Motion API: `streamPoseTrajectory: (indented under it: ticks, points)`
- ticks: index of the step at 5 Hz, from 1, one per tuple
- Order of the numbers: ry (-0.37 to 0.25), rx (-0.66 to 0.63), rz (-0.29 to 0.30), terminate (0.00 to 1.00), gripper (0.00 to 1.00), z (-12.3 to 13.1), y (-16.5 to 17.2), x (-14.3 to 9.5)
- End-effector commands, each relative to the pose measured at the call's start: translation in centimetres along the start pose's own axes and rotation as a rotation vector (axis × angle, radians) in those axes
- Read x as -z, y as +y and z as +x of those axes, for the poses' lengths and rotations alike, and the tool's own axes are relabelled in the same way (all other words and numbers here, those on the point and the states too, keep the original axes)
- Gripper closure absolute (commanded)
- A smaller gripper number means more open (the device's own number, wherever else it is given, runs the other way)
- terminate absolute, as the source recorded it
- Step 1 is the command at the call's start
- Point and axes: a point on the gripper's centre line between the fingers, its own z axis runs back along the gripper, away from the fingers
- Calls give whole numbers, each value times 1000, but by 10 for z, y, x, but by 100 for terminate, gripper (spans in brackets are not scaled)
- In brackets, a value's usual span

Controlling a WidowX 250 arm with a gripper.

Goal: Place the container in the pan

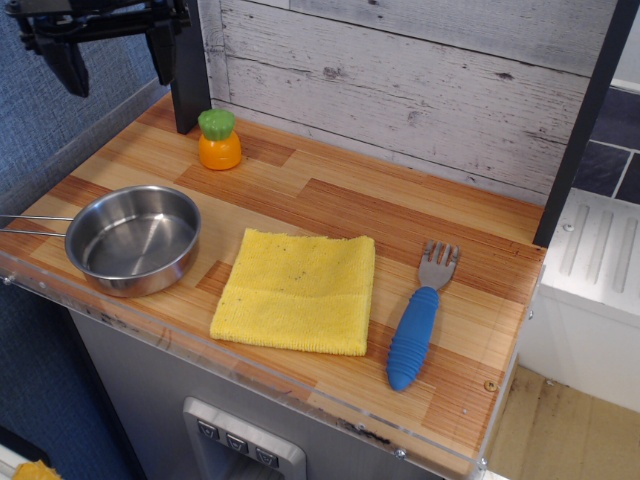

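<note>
A released black pincer (115, 55) hangs at eleven o'clock above the tabletop (400, 215), the orange container (219, 139) standing upright below, well apart from the pan (134, 239) at nine o'clock; an off-centre descent could topple the container

At 11 o'clock the end effector (115, 62) is cut off by the top edge, only its two dark fingers showing. At 9 o'clock the pan (134, 239) has its thin handle running off the left edge.
</note>
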Motion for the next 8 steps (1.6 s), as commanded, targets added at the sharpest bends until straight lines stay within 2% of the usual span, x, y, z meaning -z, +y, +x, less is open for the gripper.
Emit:
streamPoseTrajectory:
  ticks: [1,2,4,5,6,8]
  points:
    - [-69,114,40,0,0,34,-22,18]
    - [-73,131,55,0,0,40,-29,34]
    - [-3,135,-13,0,0,41,-37,55]
    - [9,157,-23,0,0,41,-41,65]
    - [7,161,-7,0,0,44,-43,76]
    - [16,175,-27,0,0,44,-48,99]
